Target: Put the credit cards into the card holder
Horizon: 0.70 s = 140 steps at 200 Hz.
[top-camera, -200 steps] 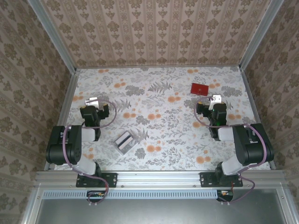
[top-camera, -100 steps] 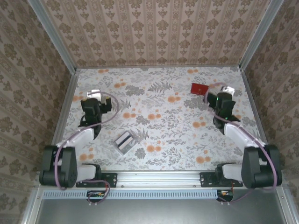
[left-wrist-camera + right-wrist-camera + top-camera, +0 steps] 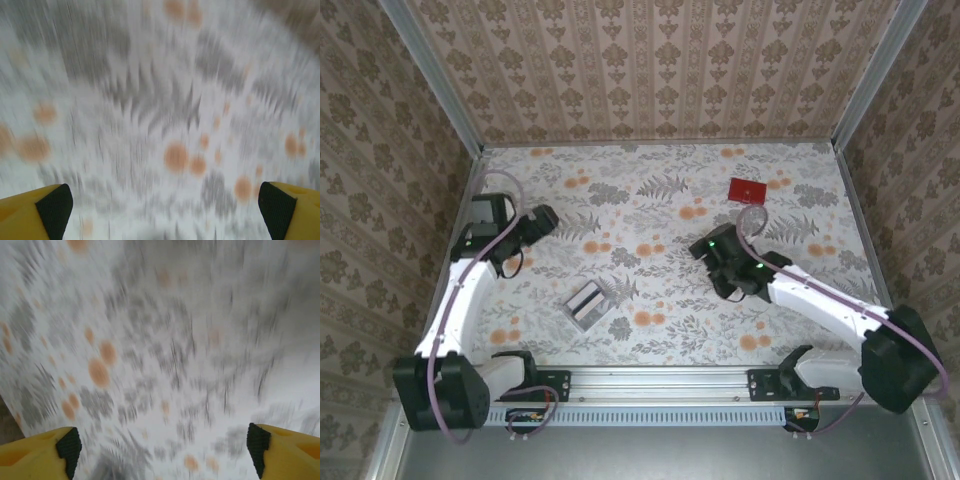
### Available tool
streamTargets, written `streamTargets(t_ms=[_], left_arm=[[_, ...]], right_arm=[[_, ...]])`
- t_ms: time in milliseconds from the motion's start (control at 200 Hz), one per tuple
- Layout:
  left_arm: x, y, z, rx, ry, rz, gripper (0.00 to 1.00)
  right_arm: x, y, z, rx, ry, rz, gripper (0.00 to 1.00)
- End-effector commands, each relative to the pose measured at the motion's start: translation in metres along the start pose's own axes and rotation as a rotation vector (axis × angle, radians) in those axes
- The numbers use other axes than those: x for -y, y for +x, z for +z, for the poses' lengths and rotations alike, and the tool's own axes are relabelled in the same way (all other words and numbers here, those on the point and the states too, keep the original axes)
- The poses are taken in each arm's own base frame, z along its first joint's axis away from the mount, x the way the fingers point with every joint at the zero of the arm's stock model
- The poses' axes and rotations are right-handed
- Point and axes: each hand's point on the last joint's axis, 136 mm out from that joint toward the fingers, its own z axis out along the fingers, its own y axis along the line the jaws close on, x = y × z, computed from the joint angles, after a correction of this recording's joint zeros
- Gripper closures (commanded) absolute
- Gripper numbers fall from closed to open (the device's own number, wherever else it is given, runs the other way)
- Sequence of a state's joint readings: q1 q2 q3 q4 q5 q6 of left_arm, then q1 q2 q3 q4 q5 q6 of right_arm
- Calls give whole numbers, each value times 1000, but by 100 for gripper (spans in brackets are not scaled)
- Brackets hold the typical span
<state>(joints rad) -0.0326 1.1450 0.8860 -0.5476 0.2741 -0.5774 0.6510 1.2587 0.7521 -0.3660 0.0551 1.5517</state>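
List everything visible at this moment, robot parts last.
card holder: one, red, lying flat on the far right part of the table, apart from both grippers
credit cards: one stack, grey-white, number too small to tell, on the table left of centre, towards the near edge
table: one, pale cover with grey leaves and orange flowers
walls: three, tan patterned wallpaper, around the table
arms: two, black and white, left arm along the left edge, right arm reaching in from the near right
left gripper: one, yellow fingers with black pads, open and empty, above the far left of the table
right gripper: one, same colours, open and empty, right of centre, nearer than the card holder
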Motion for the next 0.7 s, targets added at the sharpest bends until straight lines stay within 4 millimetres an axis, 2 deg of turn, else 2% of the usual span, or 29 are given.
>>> streamTargets(t_ms=[0,65,165,310,355,450,570,695], left_arm=[[0,95,-12,-433,56,-86,0],[3,111,-13,-492,101,-88,0],[-2,117,-13,-508,86,-75,0],[-13,106,-10,-457,17,-20,0],[-17,102,-6,-438,-2,-16,0],[-24,97,4,-426,-34,-39,0],[-29,103,13,-456,-40,-76,0],[-32,101,13,-444,-55,-71,0]], right_arm=[[-4,64,6,-178,44,125,21],[-14,93,6,-221,34,88,22],[-21,121,15,-268,32,64,27],[-27,152,33,-306,-5,20,52],[-31,165,37,-334,-23,5,56],[-37,186,39,-352,-33,-65,56],[-44,203,34,-370,-52,-97,55],[-48,203,27,-331,-58,-146,54]])
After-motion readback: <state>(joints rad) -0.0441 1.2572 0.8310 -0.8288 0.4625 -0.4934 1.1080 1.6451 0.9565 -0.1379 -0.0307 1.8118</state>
